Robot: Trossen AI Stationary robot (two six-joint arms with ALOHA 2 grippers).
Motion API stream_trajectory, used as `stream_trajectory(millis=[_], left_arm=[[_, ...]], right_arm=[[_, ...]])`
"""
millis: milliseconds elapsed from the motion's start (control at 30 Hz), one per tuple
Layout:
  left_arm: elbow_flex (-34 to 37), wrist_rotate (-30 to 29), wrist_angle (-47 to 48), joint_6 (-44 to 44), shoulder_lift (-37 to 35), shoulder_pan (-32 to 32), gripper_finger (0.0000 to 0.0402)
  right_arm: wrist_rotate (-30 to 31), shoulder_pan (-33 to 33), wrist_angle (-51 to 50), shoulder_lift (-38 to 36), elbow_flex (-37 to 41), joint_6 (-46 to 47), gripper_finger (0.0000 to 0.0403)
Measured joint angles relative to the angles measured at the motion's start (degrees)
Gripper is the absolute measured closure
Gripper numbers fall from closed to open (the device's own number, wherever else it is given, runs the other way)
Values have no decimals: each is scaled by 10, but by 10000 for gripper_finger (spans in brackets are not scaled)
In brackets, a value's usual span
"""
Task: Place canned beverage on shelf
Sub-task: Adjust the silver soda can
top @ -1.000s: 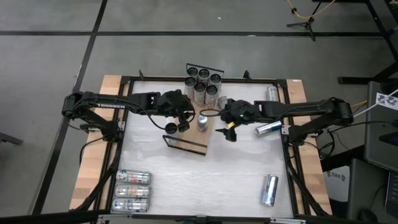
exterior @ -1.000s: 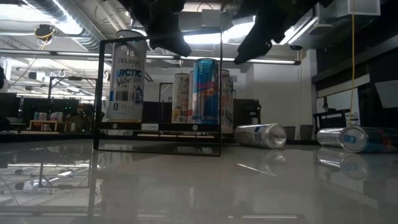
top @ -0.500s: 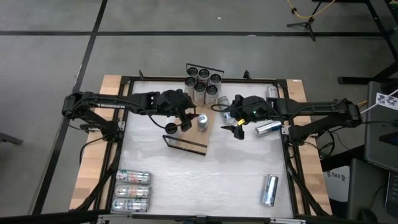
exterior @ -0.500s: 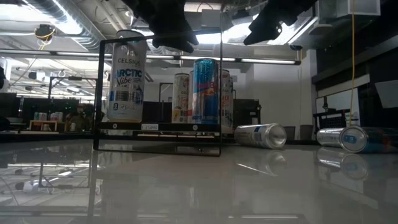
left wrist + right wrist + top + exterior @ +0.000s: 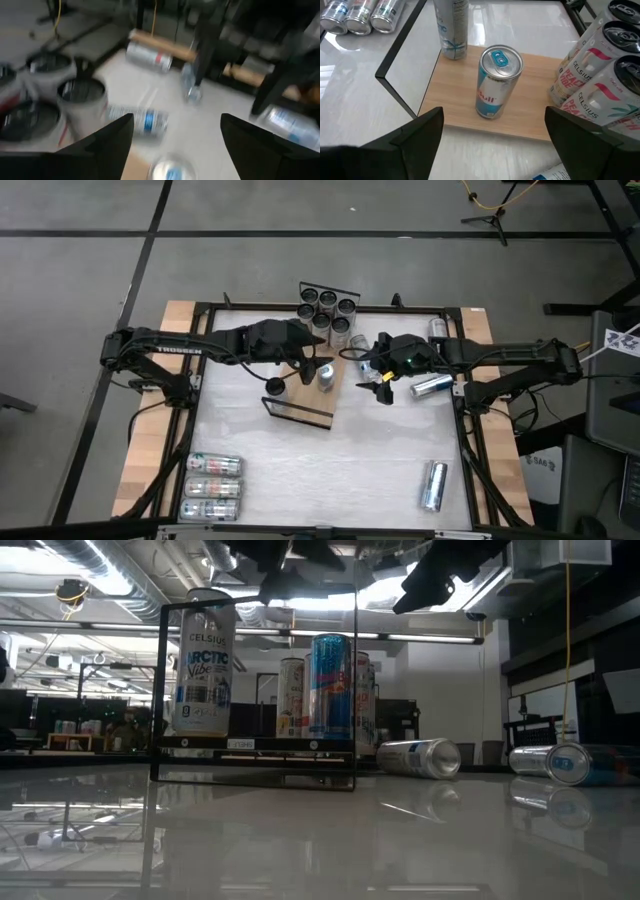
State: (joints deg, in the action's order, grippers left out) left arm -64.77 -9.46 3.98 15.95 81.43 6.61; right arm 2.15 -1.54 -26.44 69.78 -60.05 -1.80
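Blue can [image 5: 497, 82] upright on shelf [image 5: 530, 125], placed. Your left gripper [image 5: 313, 368] beside can, parted, empty. Right gripper [image 5: 383, 387] wide, empty.

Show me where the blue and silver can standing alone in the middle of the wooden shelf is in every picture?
High view: the blue and silver can stands mid-shelf, between the grippers.
Low view: the tall blue one behind the wire rail.
Left wrist view: only its blurred top.
Right wrist view: upright, centre.
Shared landmark: the light-wood shelf.
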Motion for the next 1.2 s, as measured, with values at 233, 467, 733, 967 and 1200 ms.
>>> stream_trajectory(millis=[233,467,733,967,1200], left_arm=[[0,0,-51,-28,0,0,109],[0,-2,-12,-31,0,-7,109],[0,-4,3,-99,24,-25,109],[0,-10,5,-159,64,-28,109],[0,-20,14,-166,81,-28,109]], right_arm=[[0,0,-4,0,0,0,59],[0,0,-4,0,0,0,59],[0,0,-4,0,0,0,59],[0,0,-5,0,0,0,59],[0,0,-7,0,0,0,59]])
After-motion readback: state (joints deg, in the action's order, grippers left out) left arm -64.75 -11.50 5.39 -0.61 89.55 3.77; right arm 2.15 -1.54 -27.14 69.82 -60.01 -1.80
